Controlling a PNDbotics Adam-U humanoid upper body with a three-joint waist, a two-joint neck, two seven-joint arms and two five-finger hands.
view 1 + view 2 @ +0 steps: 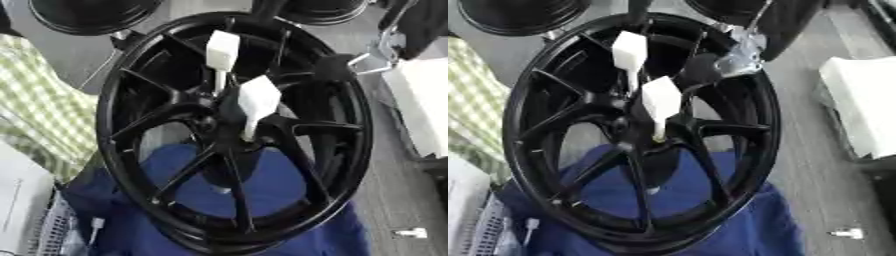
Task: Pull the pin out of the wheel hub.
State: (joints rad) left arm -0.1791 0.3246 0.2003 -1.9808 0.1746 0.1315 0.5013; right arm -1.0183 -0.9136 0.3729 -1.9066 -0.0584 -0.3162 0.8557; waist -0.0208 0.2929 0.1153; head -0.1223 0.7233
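A green-checked cloth point(39, 107) lies at the far left, soft and crumpled, with a pale box-like thing point(22, 200) below it.

In the middle a glossy black wheel point(118, 150) stands tilted on a blue cloth point(262, 185). Thin spokes run from its rim to the hub point(219, 122). Two white pins stick out of the hub, each with a flat, blocky head on a slim stem. The upper pin point(222, 50) points up and away; the lower pin point(258, 100) stands just right of it, its stem running down into the hub. Both look like smooth plastic, and both are seated, so the pull seems not yet made.

To the upper right, a dark arm with a silver joint point(741, 55) comes in over the rim. This is the right hand, its fingers spread open. The pins lie down and left of that arm, which is the nearer one. The left hand is not seen.

At the far right sits a white block point(420, 100) on grey floor point(389, 200).
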